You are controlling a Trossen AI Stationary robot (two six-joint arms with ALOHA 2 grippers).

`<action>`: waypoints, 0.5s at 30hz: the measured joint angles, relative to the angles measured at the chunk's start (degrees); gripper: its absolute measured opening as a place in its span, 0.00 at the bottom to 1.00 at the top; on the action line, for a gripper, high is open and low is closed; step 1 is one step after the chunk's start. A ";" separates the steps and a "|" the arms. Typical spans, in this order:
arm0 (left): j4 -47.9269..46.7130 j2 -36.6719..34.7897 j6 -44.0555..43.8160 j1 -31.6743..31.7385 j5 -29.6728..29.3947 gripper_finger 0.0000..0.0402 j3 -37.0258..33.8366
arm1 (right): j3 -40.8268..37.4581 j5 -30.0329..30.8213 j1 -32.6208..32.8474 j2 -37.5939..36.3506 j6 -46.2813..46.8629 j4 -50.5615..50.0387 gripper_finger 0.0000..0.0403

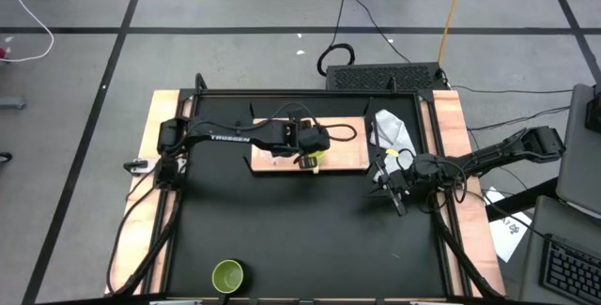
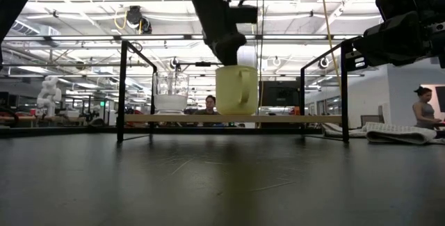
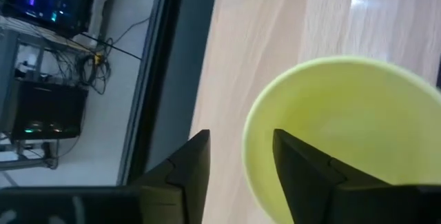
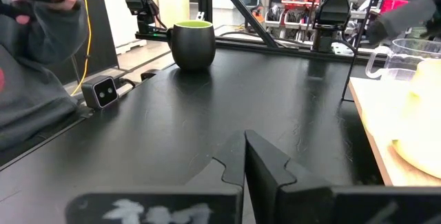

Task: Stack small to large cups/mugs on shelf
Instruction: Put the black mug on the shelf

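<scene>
Directly beneath the left gripper (image 3: 238,158) — parted jaws straddling its rim — sits the yellow mug (image 3: 344,127).

Black table top (image 1: 300,230) carried the wooden shelf board (image 1: 347,160), which stood raised on a dark frame close beside the right gripper (image 1: 394,195). Yellow mug (image 2: 236,90) sat upright on the board directly under the left gripper (image 3: 238,165), one finger inside its rim, one outside. Clear glass cup (image 2: 170,94) stood on the board beside the mug. Olive-green mug (image 1: 228,275) stood upright on the table, far from both grippers. White cloth (image 1: 394,131) lay just beyond the right gripper.
</scene>
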 joint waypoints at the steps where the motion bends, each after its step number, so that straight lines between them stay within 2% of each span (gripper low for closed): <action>1: -0.56 -0.19 0.22 -0.14 -0.44 0.41 0.65 | -0.01 0.01 -0.01 0.00 0.00 0.00 0.00; 5: -2.91 -2.81 0.90 -0.81 -1.99 0.43 2.24 | 0.01 -0.01 -0.01 0.00 0.00 -0.14 0.00; 10: -4.58 -10.35 -0.10 -1.81 -3.53 0.44 2.48 | 0.00 0.01 -0.01 0.00 0.00 -0.42 0.00; 13: -6.49 -15.63 -2.62 -1.99 -0.22 0.41 2.54 | -0.01 0.01 -0.01 0.00 -0.07 -0.42 0.00; 15: -8.11 -18.51 -3.61 -2.07 3.82 0.35 2.54 | -0.01 0.01 0.00 -0.02 -0.09 -0.33 0.00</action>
